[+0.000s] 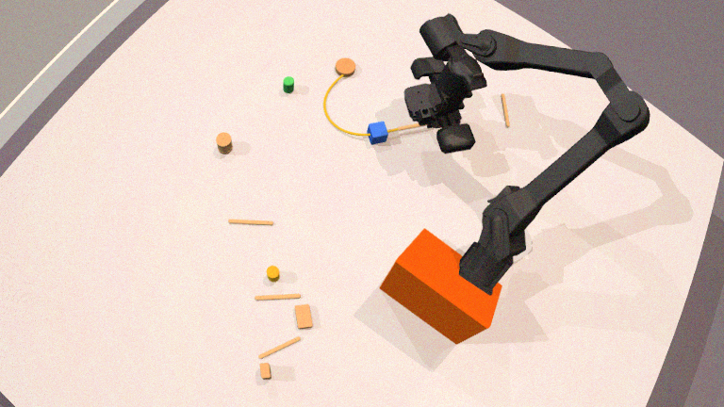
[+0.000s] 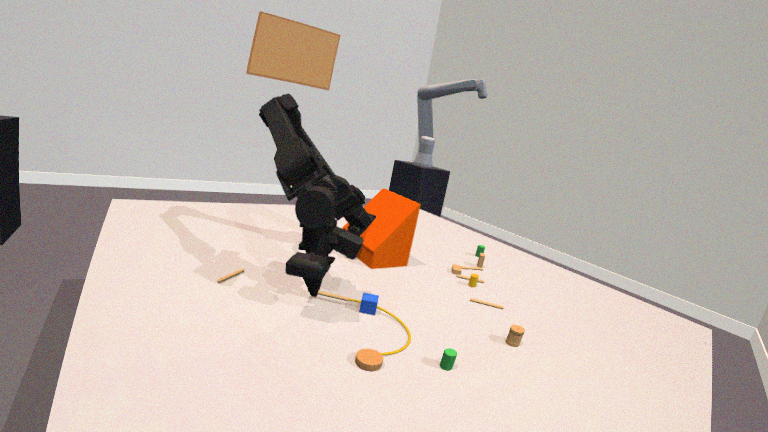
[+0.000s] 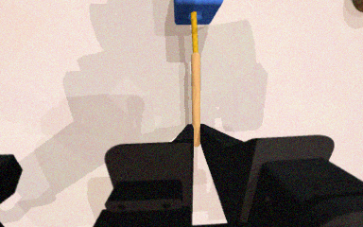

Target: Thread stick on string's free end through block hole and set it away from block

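Observation:
The blue block [image 1: 377, 133] [image 2: 369, 304] [image 3: 196, 9] sits on the table. The yellow string [image 1: 324, 105] [image 2: 408, 335] [image 3: 195, 38] curves from the round wooden button [image 1: 345, 66] [image 2: 369, 358] to the block, passes through it and comes out on the gripper's side. The stick [image 1: 409, 126] [image 2: 334, 295] [image 3: 196, 90] on the string's end is wholly outside the block, with a short length of string between them. My gripper [image 2: 314, 293] [image 3: 195, 128] is shut on the stick's far end, low over the table; in the top view the arm hides its fingertips.
A loose stick [image 1: 504, 110] [image 2: 231, 275] lies beyond the gripper. A green cylinder [image 1: 287, 85] [image 2: 448, 359] and a brown cylinder [image 1: 223, 142] [image 2: 514, 335] stand past the button. Several loose sticks, a yellow cylinder [image 1: 272, 273] [image 2: 473, 280] and small wooden pieces lie farther off. An orange box [image 1: 443, 284] [image 2: 390, 229] is by the arm's base.

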`<move>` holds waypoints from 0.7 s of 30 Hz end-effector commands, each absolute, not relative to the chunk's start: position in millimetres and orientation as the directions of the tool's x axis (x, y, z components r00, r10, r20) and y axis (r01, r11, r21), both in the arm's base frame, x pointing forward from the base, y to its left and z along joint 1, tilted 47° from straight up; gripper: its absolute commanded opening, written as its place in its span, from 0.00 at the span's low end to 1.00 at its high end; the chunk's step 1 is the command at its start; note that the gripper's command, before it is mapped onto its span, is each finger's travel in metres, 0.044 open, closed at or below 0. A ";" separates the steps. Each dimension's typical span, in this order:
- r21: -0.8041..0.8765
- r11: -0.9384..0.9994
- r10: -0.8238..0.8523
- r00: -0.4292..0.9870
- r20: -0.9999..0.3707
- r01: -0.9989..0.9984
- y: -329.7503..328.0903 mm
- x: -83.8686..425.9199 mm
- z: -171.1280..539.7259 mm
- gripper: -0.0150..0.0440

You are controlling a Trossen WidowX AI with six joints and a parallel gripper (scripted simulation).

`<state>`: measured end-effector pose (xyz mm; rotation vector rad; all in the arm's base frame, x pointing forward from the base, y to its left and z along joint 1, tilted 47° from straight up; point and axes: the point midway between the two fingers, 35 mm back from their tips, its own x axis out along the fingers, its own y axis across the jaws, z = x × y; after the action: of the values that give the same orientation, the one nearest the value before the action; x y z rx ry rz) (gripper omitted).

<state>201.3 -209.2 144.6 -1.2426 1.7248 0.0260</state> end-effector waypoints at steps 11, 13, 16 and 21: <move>-0.487 0.482 -0.713 -0.003 -0.701 -0.728 -213.5 191.4 153.8 0.25; -0.483 0.489 -0.709 -0.009 -0.705 -0.727 -217.2 189.4 153.7 0.25; -0.472 0.503 -0.700 -0.021 -0.714 -0.724 -225.6 184.7 153.4 0.25; -0.467 0.510 -0.696 -0.027 -0.717 -0.722 -229.7 182.2 153.4 0.25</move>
<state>183.7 -225.2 153.4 -1.2058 1.7339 0.0321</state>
